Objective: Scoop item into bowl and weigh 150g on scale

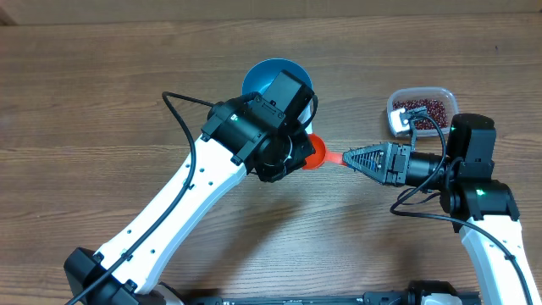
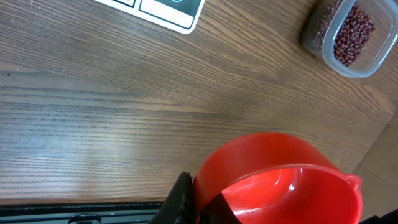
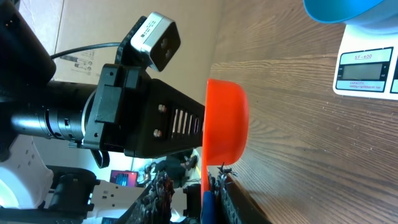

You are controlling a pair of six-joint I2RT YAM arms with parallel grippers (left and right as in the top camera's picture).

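Above the table (image 1: 76, 76), left end effector (image 2: 186, 202) clamps an empty red scoop (image 1: 318, 154), right end effector still open around its handle; beans (image 1: 421, 108) wait in tub (image 1: 393, 108); bowl (image 1: 258, 76) on scale (image 3: 367, 68) seemingly unfilled.

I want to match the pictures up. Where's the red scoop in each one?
Overhead: red scoop in the middle, just below the blue bowl.
Left wrist: bottom right, up close.
Right wrist: centre, seen sideways.
Shared landmark: white scale, top edge in left wrist, right edge in right wrist.
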